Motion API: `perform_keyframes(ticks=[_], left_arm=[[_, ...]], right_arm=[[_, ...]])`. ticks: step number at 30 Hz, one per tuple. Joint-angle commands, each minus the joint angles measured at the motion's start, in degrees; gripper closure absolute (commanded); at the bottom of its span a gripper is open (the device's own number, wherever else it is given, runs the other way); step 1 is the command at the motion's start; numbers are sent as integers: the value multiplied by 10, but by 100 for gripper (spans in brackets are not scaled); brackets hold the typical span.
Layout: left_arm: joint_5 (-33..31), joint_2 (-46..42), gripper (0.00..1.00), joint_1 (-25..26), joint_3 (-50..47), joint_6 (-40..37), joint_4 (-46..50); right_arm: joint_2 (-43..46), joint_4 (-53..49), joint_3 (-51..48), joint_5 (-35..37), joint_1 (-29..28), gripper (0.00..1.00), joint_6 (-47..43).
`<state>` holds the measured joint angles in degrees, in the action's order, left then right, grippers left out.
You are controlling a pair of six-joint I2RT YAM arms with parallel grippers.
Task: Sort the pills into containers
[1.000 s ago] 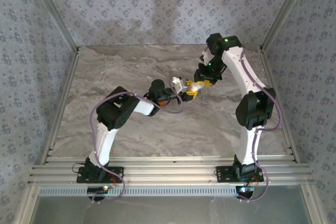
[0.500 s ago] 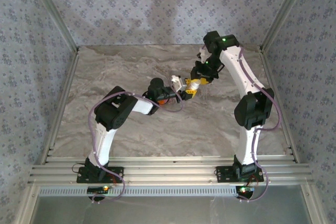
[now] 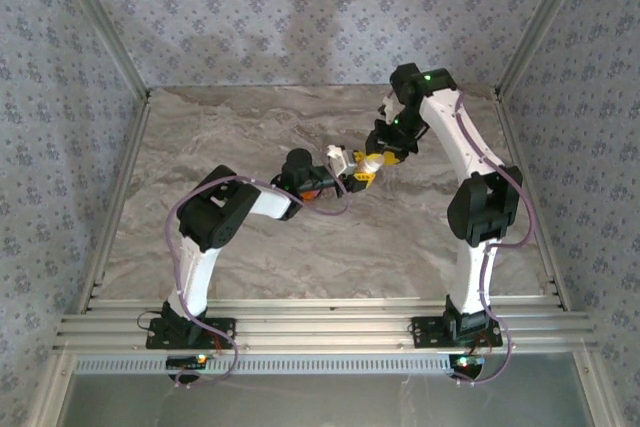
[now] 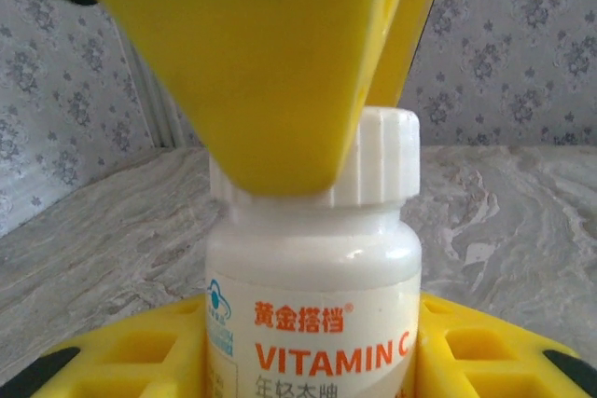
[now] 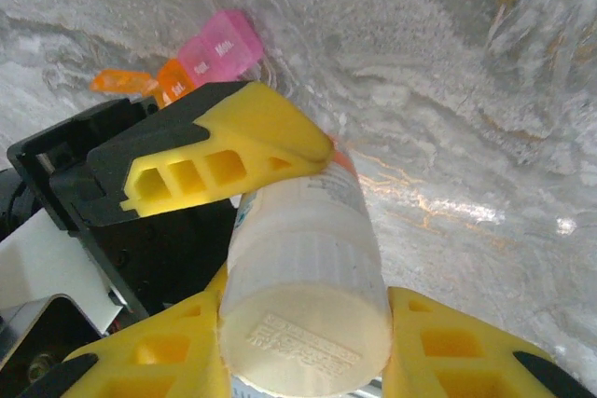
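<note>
On the marble table (image 5: 448, 90) lie containers (image 5: 216, 47), contents unclear; left hand (image 4: 312, 361) and right hand (image 5: 308, 356) grip a bottle (image 4: 312, 258).

White bottle (image 4: 312, 258) with orange lettering, pink and orange containers (image 5: 210, 51), grey marbled table (image 3: 250, 127), blue-grey floral walls (image 3: 300, 17).

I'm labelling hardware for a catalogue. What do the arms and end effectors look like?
The left arm and right arm have white links, black joints and looping purple cables. The left end effector and right end effector have yellow fingers with hollow square cells.
</note>
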<state>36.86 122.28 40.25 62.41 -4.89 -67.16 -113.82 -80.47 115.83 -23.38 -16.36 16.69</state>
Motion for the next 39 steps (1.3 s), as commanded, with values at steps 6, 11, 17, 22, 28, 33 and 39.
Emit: perform_keyframes(ticks=[6,11,17,22,28,33,39], left_arm=[[21,-49,100,4,14,-12,-59],[24,-49,100,4,19,-22,-42],[10,-43,100,7,23,-26,-39],[4,-39,100,8,27,-26,-38],[-8,-39,100,7,28,-28,-36],[-14,-39,100,8,30,-30,-30],[-13,-39,100,6,32,-32,-18]], right_arm=[[0,-2,-21,18,-2,69,-10],[-13,-22,4,30,-16,69,-17],[-14,-19,3,30,-22,66,-3],[-11,-11,0,15,-22,59,8],[-4,2,-1,-2,-18,56,24],[2,9,-1,-9,-16,49,33],[9,14,4,-18,-12,39,38]])
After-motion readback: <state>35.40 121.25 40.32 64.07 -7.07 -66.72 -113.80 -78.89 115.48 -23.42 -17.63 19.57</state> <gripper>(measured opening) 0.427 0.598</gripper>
